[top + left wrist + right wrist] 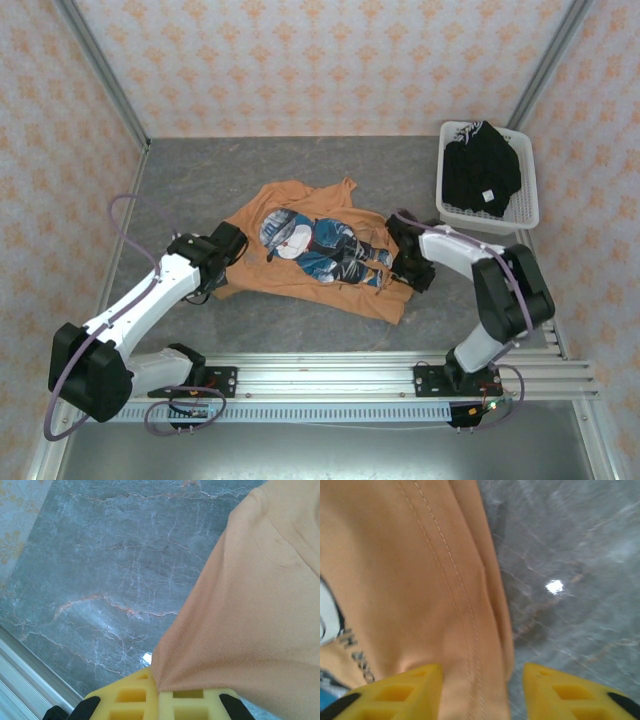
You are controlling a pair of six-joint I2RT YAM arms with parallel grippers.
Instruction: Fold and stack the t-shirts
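Closest to us, the left arm (140,300) reaches low and forward; we see the left jaws pinched together on the left edge of the orange t-shirt (262,205), which lies print-up mid-tabletop (190,170). The right arm (500,290) bends back inward, and the right jaws stand apart, straddling the shirt's stitched hem. Black t-shirts (480,168) fill the basket (530,205) far right.

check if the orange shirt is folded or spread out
Spread out: the orange shirt lies open on the table, rumpled, its whole print facing up.
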